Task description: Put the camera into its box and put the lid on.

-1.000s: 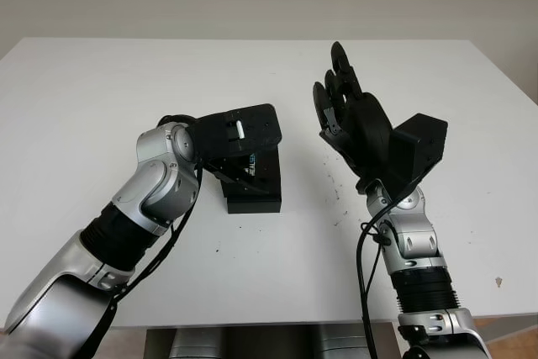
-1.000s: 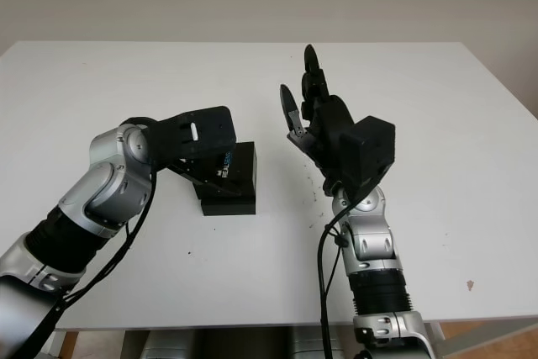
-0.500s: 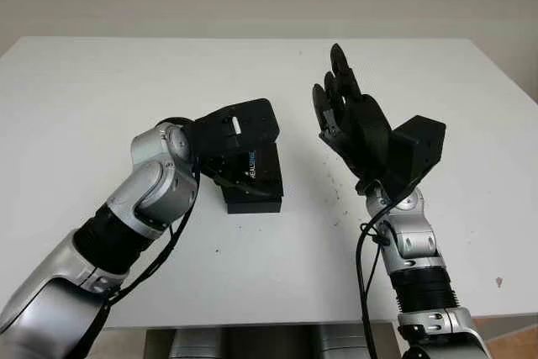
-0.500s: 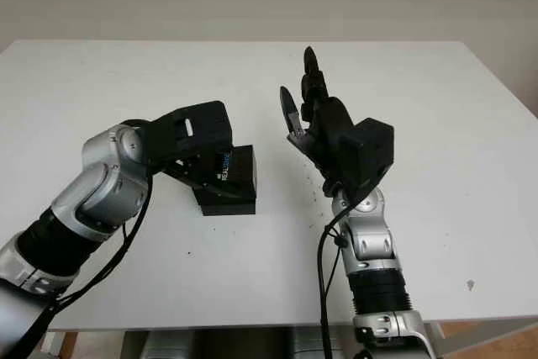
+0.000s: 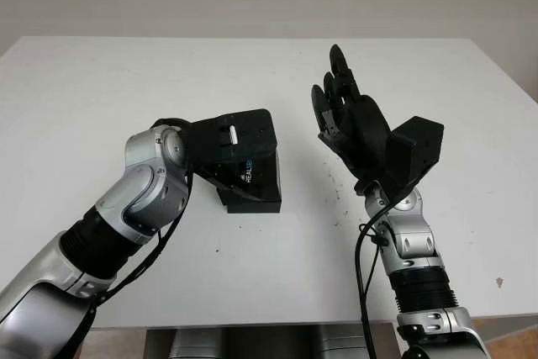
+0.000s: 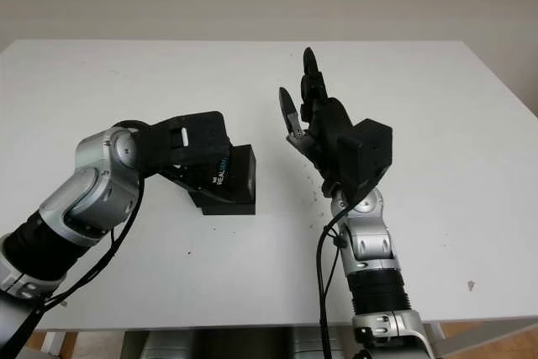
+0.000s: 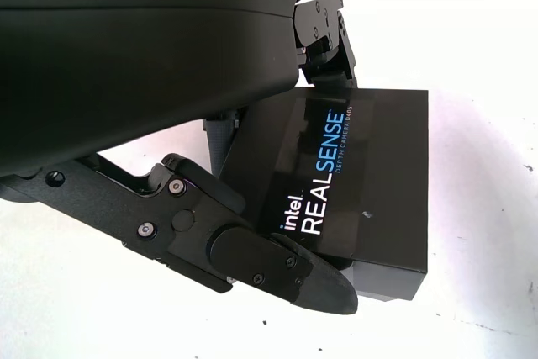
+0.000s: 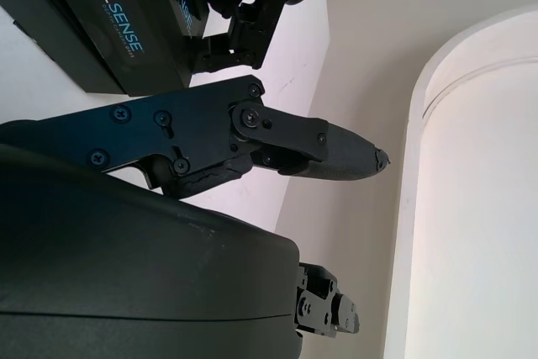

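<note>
The left hand (image 5: 231, 145) is still at the lidded box (image 7: 361, 178), fingers curled around it. The right hand (image 5: 353, 119) is held raised nearby, open and empty.

Even bright light; soft shadows; white table (image 5: 101, 90) overexposed.

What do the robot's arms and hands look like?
Both arms are shiny silver metal with rounded joints and black ribbed bands, and thin black cables loop along them. The left robot hand and the right robot hand are matte black, each with a boxy shell and three jointed fingers held by small screws.
</note>
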You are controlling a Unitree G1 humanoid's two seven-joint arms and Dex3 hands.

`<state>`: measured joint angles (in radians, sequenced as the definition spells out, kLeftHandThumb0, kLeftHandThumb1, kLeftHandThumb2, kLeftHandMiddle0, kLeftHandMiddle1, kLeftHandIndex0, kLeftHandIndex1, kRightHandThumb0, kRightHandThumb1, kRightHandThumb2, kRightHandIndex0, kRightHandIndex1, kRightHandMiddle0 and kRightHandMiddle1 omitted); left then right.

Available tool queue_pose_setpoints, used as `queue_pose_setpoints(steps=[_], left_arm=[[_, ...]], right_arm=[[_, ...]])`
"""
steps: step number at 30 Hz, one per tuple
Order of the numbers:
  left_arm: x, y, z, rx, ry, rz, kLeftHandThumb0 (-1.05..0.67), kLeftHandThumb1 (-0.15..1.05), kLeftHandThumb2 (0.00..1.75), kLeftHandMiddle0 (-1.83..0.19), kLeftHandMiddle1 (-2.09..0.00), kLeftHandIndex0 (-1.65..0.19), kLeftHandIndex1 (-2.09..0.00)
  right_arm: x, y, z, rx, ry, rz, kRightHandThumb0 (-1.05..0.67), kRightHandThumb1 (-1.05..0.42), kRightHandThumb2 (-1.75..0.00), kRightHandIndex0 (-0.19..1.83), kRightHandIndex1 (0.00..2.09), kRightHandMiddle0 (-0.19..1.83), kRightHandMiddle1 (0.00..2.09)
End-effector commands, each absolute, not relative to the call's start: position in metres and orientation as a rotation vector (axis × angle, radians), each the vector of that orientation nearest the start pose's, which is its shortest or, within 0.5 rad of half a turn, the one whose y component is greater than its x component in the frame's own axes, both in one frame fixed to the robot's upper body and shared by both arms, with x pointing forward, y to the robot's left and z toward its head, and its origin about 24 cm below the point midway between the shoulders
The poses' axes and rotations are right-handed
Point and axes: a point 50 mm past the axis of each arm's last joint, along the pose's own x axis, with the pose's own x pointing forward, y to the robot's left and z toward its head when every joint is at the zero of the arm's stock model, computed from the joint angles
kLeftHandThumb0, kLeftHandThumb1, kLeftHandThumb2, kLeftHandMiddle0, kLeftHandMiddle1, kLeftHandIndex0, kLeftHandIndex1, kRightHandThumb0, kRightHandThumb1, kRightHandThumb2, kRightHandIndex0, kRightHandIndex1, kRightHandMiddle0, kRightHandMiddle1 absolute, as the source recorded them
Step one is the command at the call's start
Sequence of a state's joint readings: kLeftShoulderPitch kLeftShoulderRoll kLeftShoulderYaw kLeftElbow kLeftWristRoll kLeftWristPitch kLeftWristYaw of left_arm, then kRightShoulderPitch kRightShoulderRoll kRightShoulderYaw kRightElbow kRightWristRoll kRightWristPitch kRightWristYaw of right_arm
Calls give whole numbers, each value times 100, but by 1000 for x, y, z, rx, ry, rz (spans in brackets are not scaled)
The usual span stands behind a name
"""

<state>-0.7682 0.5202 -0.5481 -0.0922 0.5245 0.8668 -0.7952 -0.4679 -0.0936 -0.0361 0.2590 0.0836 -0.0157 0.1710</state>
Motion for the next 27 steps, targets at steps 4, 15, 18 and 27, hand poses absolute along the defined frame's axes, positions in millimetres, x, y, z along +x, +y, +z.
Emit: queue_pose_setpoints(steps=[4,15,18,27], left_arm=[[323,101,161,1262,437,-708,-60,105,37,9,-90,14,-67],[315,90,165,1266,415,-756,-77,105,59,19,0,19,0],[315,88,165,1250,415,-755,-77,105,56,19,0,19,0],[317,83,165,1219,416,-757,-73,105,52,19,0,19,0]], right_arm=[[336,-135,125,-42,-242,244,-62,-105,-57,-19,2,-18,5],[338,-133,128,-48,-238,246,-64,-105,-55,-19,2,-18,6],[338,-133,127,-47,-239,246,-64,-105,-55,-19,2,-18,5],[338,-132,124,-51,-229,234,-65,-105,-55,-18,4,-17,6]])
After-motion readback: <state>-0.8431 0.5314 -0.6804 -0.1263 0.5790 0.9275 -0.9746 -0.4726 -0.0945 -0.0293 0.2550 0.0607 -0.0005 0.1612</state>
